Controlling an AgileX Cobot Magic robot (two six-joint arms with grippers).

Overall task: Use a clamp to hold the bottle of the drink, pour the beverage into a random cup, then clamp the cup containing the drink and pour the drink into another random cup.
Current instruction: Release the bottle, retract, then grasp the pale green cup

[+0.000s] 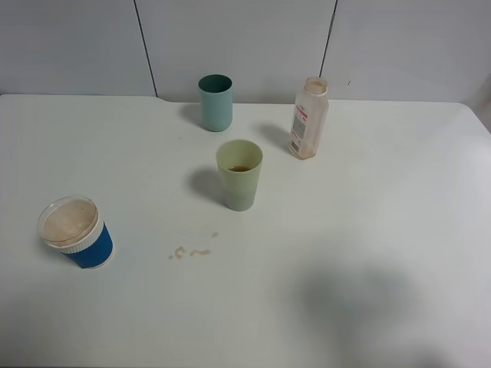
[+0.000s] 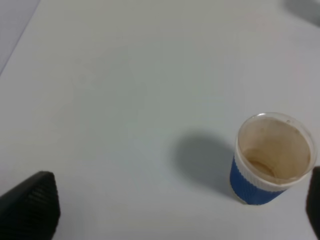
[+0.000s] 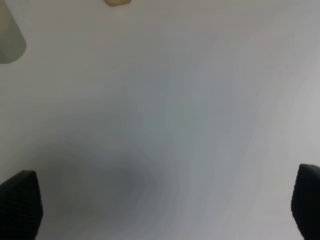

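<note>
Neither arm shows in the high view. The left end effector (image 2: 175, 200) hangs over the worktop (image 1: 399, 230) with its jaws spread wide and nothing between them. The right end effector (image 3: 163, 202) is equally wide open and empty, above a bare stretch of the surface.

Nearest, at the front left, the blue cup (image 1: 92, 247) stands upright. The left wrist view shows it just beside one black fingertip (image 2: 315, 200) but not touching it, with a brownish film on its inner wall and a little brown liquid at the bottom. Slightly right of the cup a few small brown drops (image 1: 192, 251) lie on the worktop. A broad soft shadow (image 1: 360, 299) falls on the front right.

Further back, near the middle, the pale yellow-green tumbler (image 1: 239, 188) stands upright with a shallow pool of dark beverage (image 1: 240, 168) in its bottom. Behind it to the right the bottle (image 1: 308, 123) stands upright, uncapped and looking almost empty. Farthest back, left of the bottle, stands a teal tumbler (image 1: 215, 107), well apart from both.
</note>
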